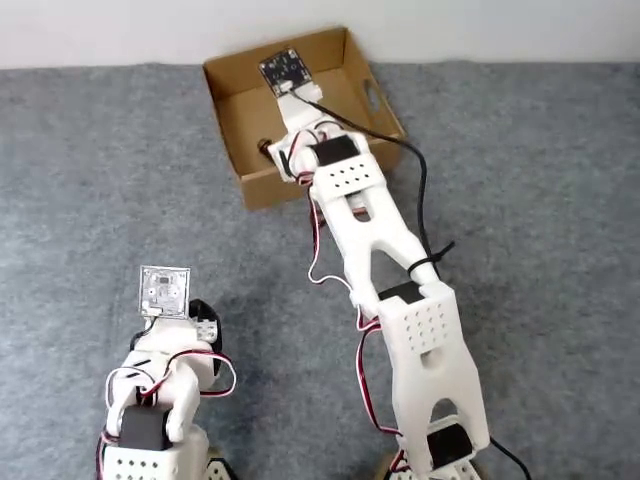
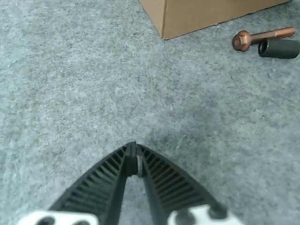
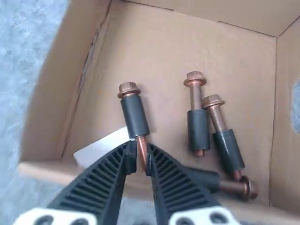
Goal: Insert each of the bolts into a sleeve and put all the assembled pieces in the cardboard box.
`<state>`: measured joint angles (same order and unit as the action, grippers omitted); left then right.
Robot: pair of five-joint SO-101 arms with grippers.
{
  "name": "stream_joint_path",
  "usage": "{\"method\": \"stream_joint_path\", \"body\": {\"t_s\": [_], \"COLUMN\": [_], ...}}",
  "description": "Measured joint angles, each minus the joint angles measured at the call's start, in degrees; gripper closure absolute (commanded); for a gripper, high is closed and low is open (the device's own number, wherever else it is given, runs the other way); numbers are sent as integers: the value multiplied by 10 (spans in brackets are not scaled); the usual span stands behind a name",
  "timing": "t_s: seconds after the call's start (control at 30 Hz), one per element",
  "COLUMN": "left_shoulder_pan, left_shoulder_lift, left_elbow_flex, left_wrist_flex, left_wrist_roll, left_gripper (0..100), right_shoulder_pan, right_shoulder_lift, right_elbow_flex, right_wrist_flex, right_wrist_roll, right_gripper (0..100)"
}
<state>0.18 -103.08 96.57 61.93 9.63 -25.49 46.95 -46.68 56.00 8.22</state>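
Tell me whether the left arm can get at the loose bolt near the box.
Probably yes: the bolt lies on open carpet beside the cardboard box, nothing between it and the left arm's shut jaws.

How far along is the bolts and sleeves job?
Done: two assembled pieces lie in the cardboard box, and a third piece shows partly behind the gripper. In hand: the right gripper grips another sleeved bolt by its shank tip, at the box. Remaining: a loose bolt and bare sleeve lie unjoined on the carpet outside; the left gripper is shut.
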Motion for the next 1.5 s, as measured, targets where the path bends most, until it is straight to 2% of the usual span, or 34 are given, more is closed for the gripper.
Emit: {"method": "stream_joint_path", "body": {"t_s": [0.63,0.73,0.93,1.07,1.13,1.3,1.5], "left_shoulder_pan": [0,0,0,0,0,0,0], "left_shoulder_lift": [0,0,0,0,0,0,0], "left_elbow_flex": [0,0,0,0,0,0,0], "left_wrist_flex": [0,0,0,0,0,0,0], "left_wrist_roll": [0,0,0,0,0,0,0], "left_gripper": [995,995,995,995,995,995,995], "right_shoulder_pan": [0,0,12,23,31,44,40], "right_shoulder_lift": [-4,-4,-4,-4,-4,7,53], "right_elbow_flex": [-198,-200,-197,-165,-145,-117,-116], "right_wrist_flex": [395,442,443,444,444,444,444], "right_wrist_roll": [3,27,142,176,180,184,184], "right_gripper": [990,990,976,839,804,850,853]}}
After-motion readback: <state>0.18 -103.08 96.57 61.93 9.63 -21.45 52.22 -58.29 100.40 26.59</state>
